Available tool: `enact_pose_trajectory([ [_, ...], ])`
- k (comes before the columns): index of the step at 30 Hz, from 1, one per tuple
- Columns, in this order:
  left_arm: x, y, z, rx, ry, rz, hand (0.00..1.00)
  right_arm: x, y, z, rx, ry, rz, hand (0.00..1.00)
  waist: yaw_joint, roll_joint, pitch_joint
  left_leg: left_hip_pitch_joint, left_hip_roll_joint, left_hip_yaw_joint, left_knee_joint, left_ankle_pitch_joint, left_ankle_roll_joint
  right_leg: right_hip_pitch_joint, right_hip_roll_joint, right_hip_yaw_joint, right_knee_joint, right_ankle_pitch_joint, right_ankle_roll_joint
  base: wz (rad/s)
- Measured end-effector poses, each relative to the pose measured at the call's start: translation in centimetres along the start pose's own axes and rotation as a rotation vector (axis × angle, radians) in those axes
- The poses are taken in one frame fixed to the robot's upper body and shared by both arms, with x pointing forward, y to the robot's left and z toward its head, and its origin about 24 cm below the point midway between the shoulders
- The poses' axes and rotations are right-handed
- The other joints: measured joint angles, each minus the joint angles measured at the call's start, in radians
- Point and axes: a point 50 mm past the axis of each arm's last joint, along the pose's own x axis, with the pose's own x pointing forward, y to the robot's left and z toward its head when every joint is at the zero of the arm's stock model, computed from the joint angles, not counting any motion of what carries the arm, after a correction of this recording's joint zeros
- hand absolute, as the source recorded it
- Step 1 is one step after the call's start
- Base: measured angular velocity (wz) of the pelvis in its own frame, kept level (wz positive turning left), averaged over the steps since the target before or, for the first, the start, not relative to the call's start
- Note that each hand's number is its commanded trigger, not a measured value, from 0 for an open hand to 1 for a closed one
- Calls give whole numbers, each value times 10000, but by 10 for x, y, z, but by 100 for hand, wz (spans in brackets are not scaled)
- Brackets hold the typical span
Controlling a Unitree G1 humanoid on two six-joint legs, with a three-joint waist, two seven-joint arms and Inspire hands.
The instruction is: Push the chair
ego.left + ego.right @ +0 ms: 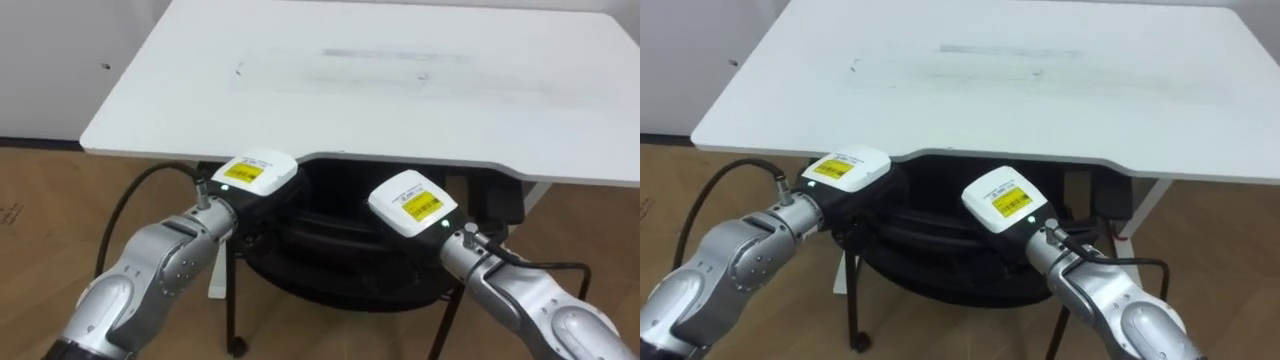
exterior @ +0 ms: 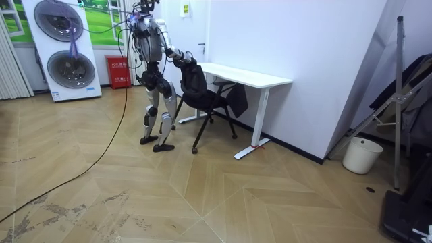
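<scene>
A black chair (image 1: 335, 262) on castors stands with its seat partly under the front edge of the white desk (image 1: 380, 90). My left hand (image 1: 255, 175) and right hand (image 1: 412, 203) both rest on the top of the chair's backrest, side by side, backs turned up. In the room view I stand upright at the room view's left of the chair (image 2: 202, 94), arms stretched forward to its backrest, facing the desk (image 2: 253, 76).
The desk stands against a white wall. Behind me are a large white panel with round drums (image 2: 64, 47) and a red box (image 2: 117, 72). A white bin (image 2: 362, 154) and a folding ladder (image 2: 398, 88) stand at the room view's right. Open wooden floor lies around.
</scene>
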Motion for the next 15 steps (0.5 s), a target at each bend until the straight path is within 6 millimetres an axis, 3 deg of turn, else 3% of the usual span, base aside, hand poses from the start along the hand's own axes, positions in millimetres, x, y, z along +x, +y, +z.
enact_pose_trajectory([
  [1, 0, 0, 0, -2, -2, -3, 100, 0, 0, 0, 5, -1, 4, 100, 0, 0, -1, 10, 13, 49, 30, 0, 0, 10, 0, -2, 0, 0, -1, 0],
  [2, 0, -1, 0, -13, 0, -17, 91, 0, 0, 0, 10, -2, 20, 100, 1, 0, -1, 21, 15, 55, 87, 0, 0, 35, 0, -2, 0, 2, -5, 0],
  [3, 0, -2, 0, -38, -3, -35, 58, 0, 1, 0, 15, -2, 50, 100, 2, 1, -1, 25, 20, 85, 101, 0, 0, 67, 0, -1, 1, 2, -5, 0],
  [4, -1, -2, 0, -52, -3, -45, 58, -1, 2, 1, 19, -2, 62, 100, 3, 1, -1, 44, 31, 143, 101, 0, 0, 88, 0, 0, -2, -1, -1, 0],
  [5, -1, -3, 1, -92, -2, -71, 22, -1, 3, 1, 22, -3, 92, 81, 10, 1, -2, 121, 43, 214, 104, -1, 1, 143, -1, 6, -13, -19, 16, 0],
  [6, -1, -4, 1, -115, -4, -88, 0, -2, 3, 1, 36, -3, 112, 55, 32, 1, -2, 165, 47, 247, 106, -1, 1, 183, -7, 7, -13, -54, 43, 0],
  [7, -1, -4, 1, -124, -7, -91, 0, -2, 4, 2, 39, -3, 118, 31, 36, 2, -2, 171, 53, 264, 112, -1, 1, 193, -7, 6, -13, -64, 50, 0],
  [8, -1, -4, 2, -153, -5, -80, 0, -2, 4, 2, 51, 2, 104, 0, 47, 7, -8, 171, 58, 276, 115, -1, 1, 196, -6, 2, -9, -65, 39, 0],
  [15, 2, 1, 9, -534, -28, 322, 0, -3, 5, -2, 164, 214, 336, 0, 183, 9, -180, 294, 102, 471, 134, -1, 1, 282, 0, 57, 44, -118, 12, 2],
])
